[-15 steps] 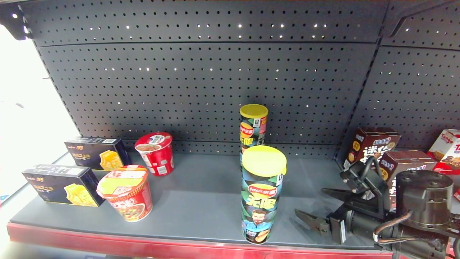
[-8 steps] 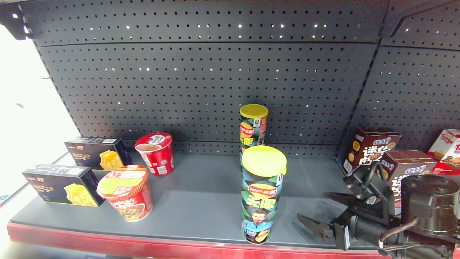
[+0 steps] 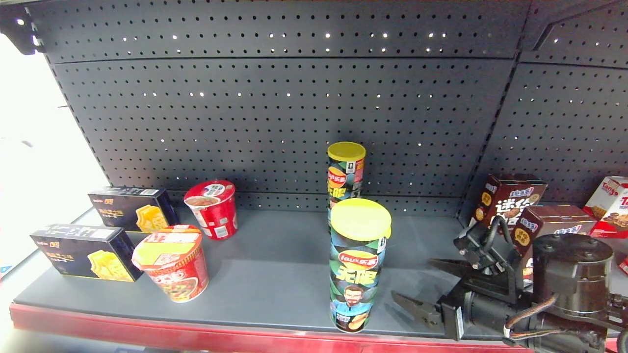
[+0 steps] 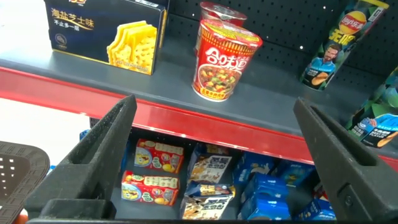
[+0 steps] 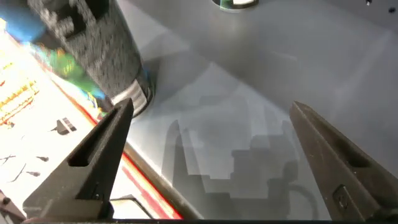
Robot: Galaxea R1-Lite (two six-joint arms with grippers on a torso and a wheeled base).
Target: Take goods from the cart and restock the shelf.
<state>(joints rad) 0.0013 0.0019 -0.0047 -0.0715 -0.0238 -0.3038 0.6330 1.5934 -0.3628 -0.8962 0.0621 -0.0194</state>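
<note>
A: Spotted the right hand (image 3: 413,278) low over the shelf (image 3: 274,274), just right of the near chip can (image 3: 359,264), spread wide apart and gripping nothing.

B: Confirmed from the right wrist view: open, close beside the can, apparently clear of it. Found the can upright at the shelf's near edge, directly in front of a second chip can (image 3: 346,176) farther back.

A: Read that as an approach to the can, still under way. Looked not yet touched, judging by the gap.

B: And the left hand (image 4: 211,162)? Caught spread apart as well, empty, down below the shelf's red lip, facing packets (image 4: 205,186) one level down.

A: Noted the neighbours: noodle cups (image 3: 172,262) and dark boxes (image 3: 88,252) to the left, brown boxes (image 3: 505,198) close on the right.

B: Called, probably, for a move left toward the can next, keeping wide of those brown boxes, then a trip to the cart for another item.

A: Agreed. Worried only about a tall can so near the edge, easy to tip with a clipped finger.
</note>
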